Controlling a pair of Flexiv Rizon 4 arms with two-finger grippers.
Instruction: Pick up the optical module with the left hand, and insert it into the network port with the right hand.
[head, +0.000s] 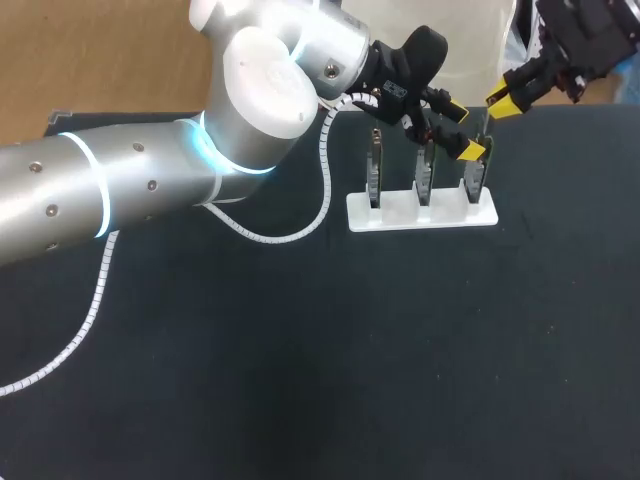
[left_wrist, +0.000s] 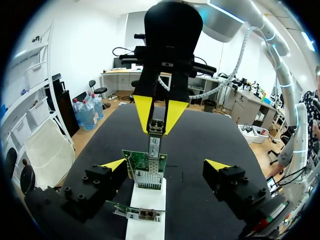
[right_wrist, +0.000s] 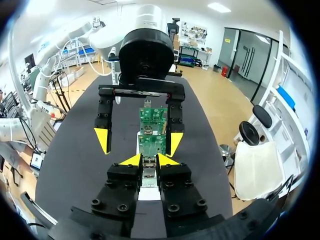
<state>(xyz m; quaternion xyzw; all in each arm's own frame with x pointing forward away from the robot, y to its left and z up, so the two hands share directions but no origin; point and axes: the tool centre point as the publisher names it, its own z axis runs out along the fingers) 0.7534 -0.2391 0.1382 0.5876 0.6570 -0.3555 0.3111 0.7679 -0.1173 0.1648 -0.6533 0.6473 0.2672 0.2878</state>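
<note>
My right gripper (right_wrist: 149, 160) clamps the slim silver optical module (left_wrist: 155, 136) at the top edge of the green circuit board (left_wrist: 145, 170). That board stands on the white rack (head: 420, 212) at one o'clock, and my left gripper (left_wrist: 166, 164) gapes wide astride it.

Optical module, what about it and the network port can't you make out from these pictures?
Right wrist view: the right tool, shut, covers most of the optical module; its front end is hidden.
Left wrist view: the network port on the green board is too small to pick out, so whether the module is seated cannot be told.
Head view: the module is too small to pick out near the right tool.
</note>
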